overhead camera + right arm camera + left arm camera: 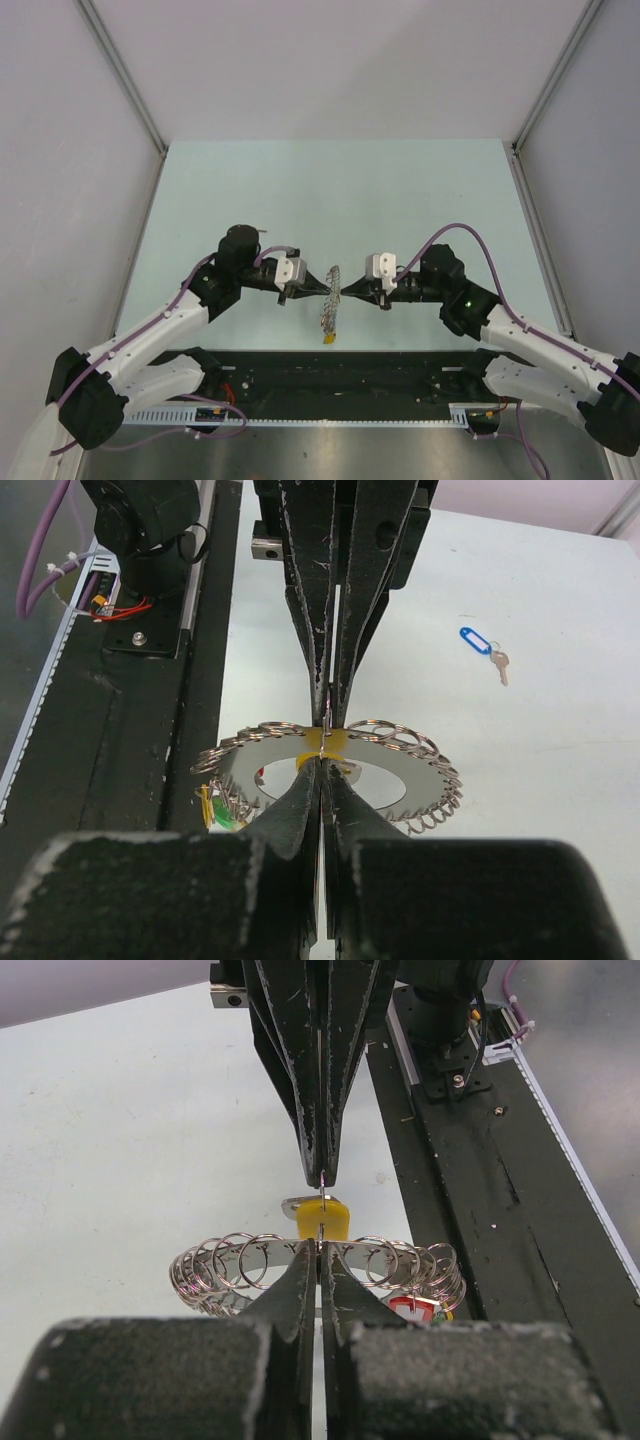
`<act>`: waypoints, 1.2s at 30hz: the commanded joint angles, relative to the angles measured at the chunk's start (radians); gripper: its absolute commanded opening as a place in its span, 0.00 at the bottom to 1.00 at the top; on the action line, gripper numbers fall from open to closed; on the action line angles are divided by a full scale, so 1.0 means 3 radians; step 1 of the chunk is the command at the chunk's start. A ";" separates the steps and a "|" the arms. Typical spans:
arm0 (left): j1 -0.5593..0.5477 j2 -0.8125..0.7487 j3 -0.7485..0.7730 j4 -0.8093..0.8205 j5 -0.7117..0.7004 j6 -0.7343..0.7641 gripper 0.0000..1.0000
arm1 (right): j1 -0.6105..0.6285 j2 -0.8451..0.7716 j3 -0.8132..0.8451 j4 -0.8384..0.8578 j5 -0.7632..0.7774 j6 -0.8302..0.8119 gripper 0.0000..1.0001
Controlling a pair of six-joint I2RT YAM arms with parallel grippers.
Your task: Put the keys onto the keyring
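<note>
The keyring (333, 296), a grey disc fringed with small wire rings, hangs between my two grippers above the table. My left gripper (320, 1248) is shut on its rim; it also shows in the top view (327, 287). My right gripper (322, 760) faces it tip to tip and is shut on a thin wire ring (323, 1182) that carries the yellow-tagged key (322, 1220). That tag sits against the disc (400, 775). The blue-tagged key (476, 640) lies alone on the table beyond the disc in the right wrist view.
Red (410, 1308), green and yellow (215, 810) tags hang under the disc. The black base rail (330, 375) runs along the table's near edge just below the grippers. Metal frame posts (125, 75) stand at the back corners.
</note>
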 commanded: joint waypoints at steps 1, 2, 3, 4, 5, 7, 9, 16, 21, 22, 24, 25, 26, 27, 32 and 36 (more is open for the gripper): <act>0.0019 -0.0042 0.0173 0.0088 0.0046 0.0098 0.00 | 0.0031 0.0043 0.0064 0.0021 0.0031 -0.0056 0.00; 0.0019 -0.0047 0.0173 0.0088 0.0056 0.0093 0.00 | 0.0041 0.0048 0.0069 0.0011 0.0036 -0.0061 0.00; 0.0019 -0.0047 0.0173 0.0093 0.0057 0.0093 0.00 | 0.0041 0.0059 0.0074 0.0011 0.0057 -0.0066 0.00; 0.0024 -0.0042 0.0168 0.0098 0.0062 0.0098 0.00 | 0.0051 0.0074 0.0074 0.0011 0.0062 -0.0066 0.00; 0.0019 -0.0047 0.0173 0.0093 0.0057 0.0093 0.00 | 0.0056 0.0084 0.0079 -0.0005 0.0067 -0.0071 0.00; 0.0024 -0.0047 0.0173 0.0093 0.0046 0.0088 0.01 | 0.0061 0.0089 0.0079 -0.0005 0.0108 -0.0071 0.00; 0.0024 -0.0052 0.0173 0.0088 0.0051 0.0088 0.00 | 0.0066 0.0084 0.0079 -0.0005 0.0144 -0.0071 0.00; 0.0024 -0.0062 0.0173 0.0088 0.0051 0.0088 0.00 | 0.0071 0.0074 0.0079 0.0000 0.0154 -0.0061 0.00; 0.0019 -0.0052 0.0173 0.0093 0.0051 0.0083 0.00 | 0.0071 0.0069 0.0079 -0.0005 0.0134 -0.0066 0.00; 0.0024 -0.0052 0.0173 0.0098 0.0057 0.0073 0.01 | 0.0071 0.0074 0.0079 0.0000 0.0134 -0.0066 0.00; 0.0024 -0.0057 0.0173 0.0109 0.0057 0.0068 0.00 | 0.0077 0.0069 0.0079 0.0000 0.0118 -0.0066 0.00; 0.0024 -0.0052 0.0173 0.0098 0.0057 0.0068 0.00 | 0.0077 0.0074 0.0079 0.0000 0.0113 -0.0066 0.00; 0.0019 -0.0052 0.0173 0.0098 0.0057 0.0068 0.00 | 0.0077 0.0064 0.0074 0.0000 0.0103 -0.0066 0.00; 0.0024 -0.0052 0.0173 0.0098 0.0052 0.0068 0.01 | 0.0082 0.0064 0.0079 0.0005 0.0103 -0.0066 0.00; 0.0024 -0.0037 0.0173 0.0109 0.0067 0.0052 0.00 | 0.0082 0.0059 0.0079 0.0005 0.0113 -0.0066 0.00; 0.0024 -0.0027 0.0179 0.0104 0.0067 0.0047 0.00 | 0.0087 0.0059 0.0079 0.0011 0.0118 -0.0056 0.00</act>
